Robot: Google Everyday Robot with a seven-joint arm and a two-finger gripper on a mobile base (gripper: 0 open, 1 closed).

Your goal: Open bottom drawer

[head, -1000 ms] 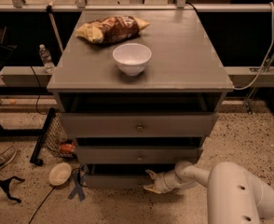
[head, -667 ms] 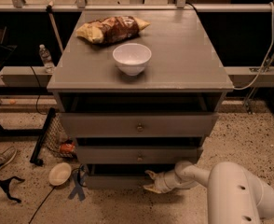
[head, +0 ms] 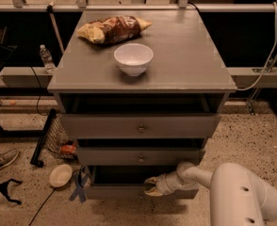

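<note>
Three drawers sat in the grey cabinet [head: 209, 126], and the bottom drawer [head: 115, 191], the lowest, lay just above the floor with a dark gap over its front panel. The white arm [head: 237, 192] stretched in from the right with the hand [head: 149, 186] at the middle of that front, though I could not tell whether it was wide, narrow or gripping anything. A white bowl [head: 134, 58] and a snack bag [head: 112, 29] rested on the tabletop [head: 190, 55]

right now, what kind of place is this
Probably a robot test lab, not a home: grey cabinet on speckled floor, metal rails and loose cables behind. The gripper is at the bottom drawer front.
</note>
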